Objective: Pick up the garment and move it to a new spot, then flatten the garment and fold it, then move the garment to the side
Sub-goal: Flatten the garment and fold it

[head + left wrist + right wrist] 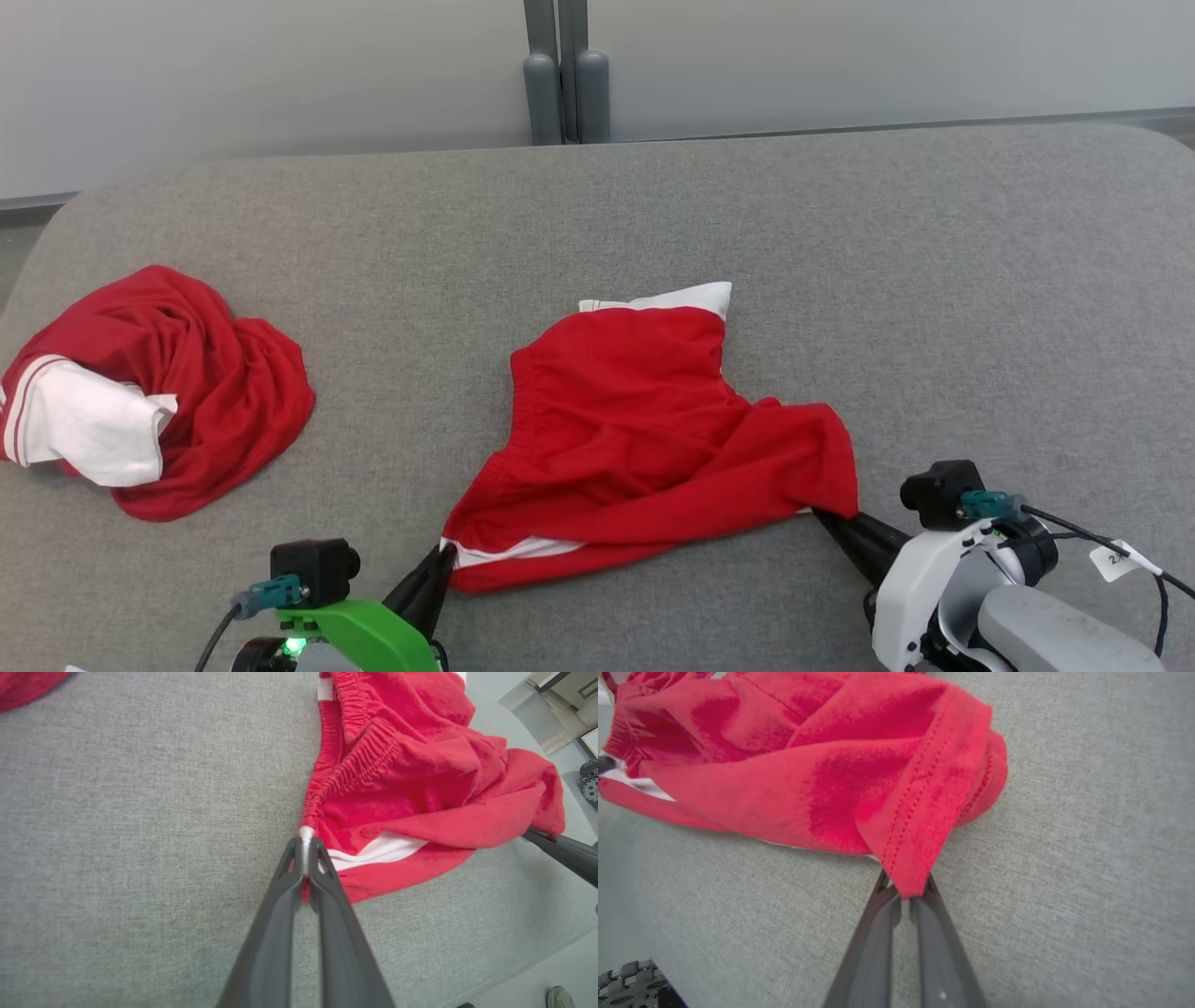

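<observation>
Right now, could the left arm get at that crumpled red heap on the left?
Probably not yet: the left gripper is shut on a corner of the shorts. Once it lets go, the grey surface toward the heap looks bare.

A small white tag (1117,558) on the cable (1074,526), behind the right gripper (828,516) fingers, carries dark characters starting with "2"; the rest is unreadable.

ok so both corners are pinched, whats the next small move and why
Probably spread the left tool and right tool apart, low over the grey surface: each is shut on a near corner of the red shorts, whose cloth between them lies bunched and creased.
</observation>
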Tool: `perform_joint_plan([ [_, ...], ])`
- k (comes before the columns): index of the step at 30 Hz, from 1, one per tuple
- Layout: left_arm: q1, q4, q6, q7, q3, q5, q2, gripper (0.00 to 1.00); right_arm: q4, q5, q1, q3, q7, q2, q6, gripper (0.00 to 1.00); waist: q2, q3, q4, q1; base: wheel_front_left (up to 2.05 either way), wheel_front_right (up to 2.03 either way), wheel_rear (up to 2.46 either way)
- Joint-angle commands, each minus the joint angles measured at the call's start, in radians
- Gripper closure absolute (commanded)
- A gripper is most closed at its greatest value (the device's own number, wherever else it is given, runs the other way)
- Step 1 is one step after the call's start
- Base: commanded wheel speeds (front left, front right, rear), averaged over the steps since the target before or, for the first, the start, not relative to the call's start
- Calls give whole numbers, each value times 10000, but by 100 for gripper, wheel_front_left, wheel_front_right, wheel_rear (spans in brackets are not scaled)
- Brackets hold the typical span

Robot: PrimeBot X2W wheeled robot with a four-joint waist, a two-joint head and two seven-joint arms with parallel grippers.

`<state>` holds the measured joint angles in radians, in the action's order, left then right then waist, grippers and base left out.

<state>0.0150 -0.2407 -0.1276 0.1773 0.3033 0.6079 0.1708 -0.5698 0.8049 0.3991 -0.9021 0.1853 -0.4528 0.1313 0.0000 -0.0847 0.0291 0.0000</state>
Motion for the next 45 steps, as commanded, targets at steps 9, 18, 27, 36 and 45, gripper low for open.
perform_joint_plan([
  [9,504,1611,-47,-383,-45,-119,668,100,2771,1510,-82,393,-578,-1042,-10,100,0,229,-53,0,0,0,0],
  [18,4695,1209,-40,527,165,1213,1217,100,3991,2513,2511,792,-1686,-1842,-9,100,0,-1175,-299,0,0,0,0],
  [27,9882,-1638,-40,952,589,2201,1476,100,2939,4234,6997,832,-2487,-1366,-6,100,0,-3249,-522,0,0,0,0],
  [36,13778,-3781,-40,-244,707,2130,1323,100,2055,4756,10508,1322,-788,-1003,-6,100,0,-4091,-686,0,0,0,0],
  [45,14486,-5096,-41,-983,1604,2590,1114,100,1620,4814,11001,-6,-240,-1048,-6,100,0,-3877,-827,0,0,0,0],
])
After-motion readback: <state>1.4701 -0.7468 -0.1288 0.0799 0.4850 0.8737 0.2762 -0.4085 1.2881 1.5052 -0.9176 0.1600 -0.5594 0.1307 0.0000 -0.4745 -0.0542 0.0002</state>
